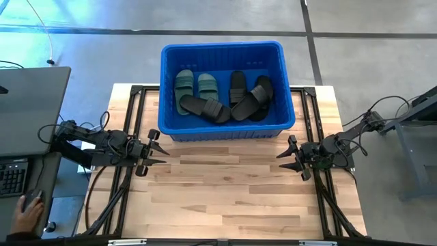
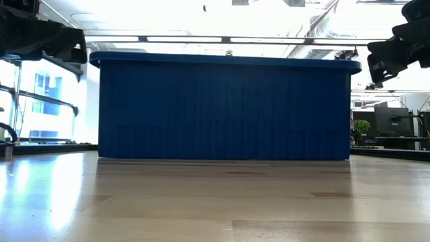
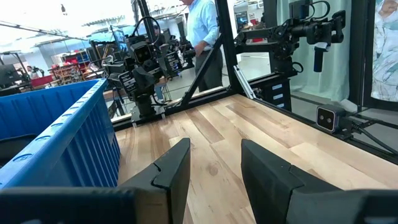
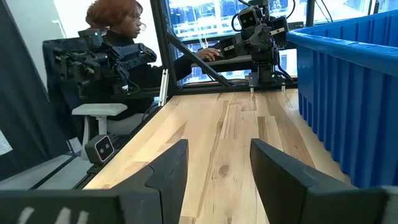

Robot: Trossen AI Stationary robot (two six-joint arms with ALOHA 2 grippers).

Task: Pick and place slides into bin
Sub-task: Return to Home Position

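The blue bin (image 1: 222,130) stands at the table's far middle. Inside it lie two green slides (image 1: 194,87) side by side at the left and several black slides (image 1: 239,101) overlapping to their right. My left gripper (image 1: 158,152) is open and empty above the table's left side, near the bin's near left corner. My right gripper (image 1: 285,155) is open and empty at the table's right side, near the bin's near right corner. In the low view only the bin's near wall (image 2: 225,111) shows.
The wooden table top (image 1: 232,198) lies bare in front of the bin. A person sits at a desk with a keyboard (image 1: 10,178) left of the table; a hand rests on a mouse (image 1: 31,201). Another person stands beyond the right edge (image 3: 202,37).
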